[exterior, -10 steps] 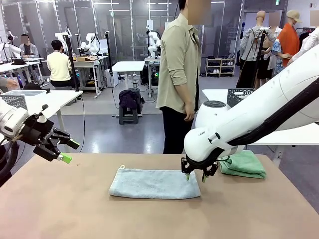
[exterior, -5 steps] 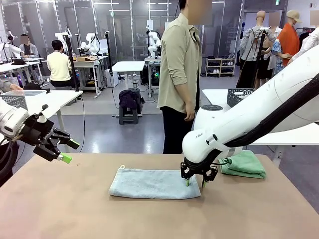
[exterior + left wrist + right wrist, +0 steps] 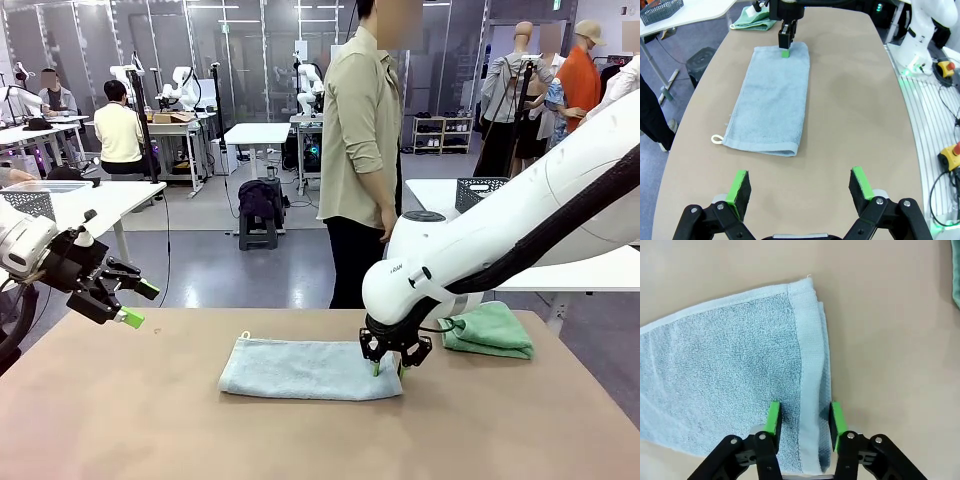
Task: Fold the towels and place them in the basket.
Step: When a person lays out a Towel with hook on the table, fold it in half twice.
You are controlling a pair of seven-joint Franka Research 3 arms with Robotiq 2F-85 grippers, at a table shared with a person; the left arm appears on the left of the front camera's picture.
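Two towels lie on the tan desk (image 3: 150,420): the pale blue towel (image 3: 300,368) at centre, its end hem straddled by the right pincer (image 3: 388,368), and a mint green towel (image 3: 490,330) far right. The left pincer (image 3: 135,305) hangs wide. One basket (image 3: 480,192) sits on a white table behind.

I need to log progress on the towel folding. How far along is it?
Done: the green towel lies folded at the table's far right, and the blue towel looks folded once lengthwise. In hand: the right gripper straddles the blue towel's end hem, its jaws partly closed; the left gripper hangs open. Left: finish folding; neither towel is in the basket, which sits on the table behind.
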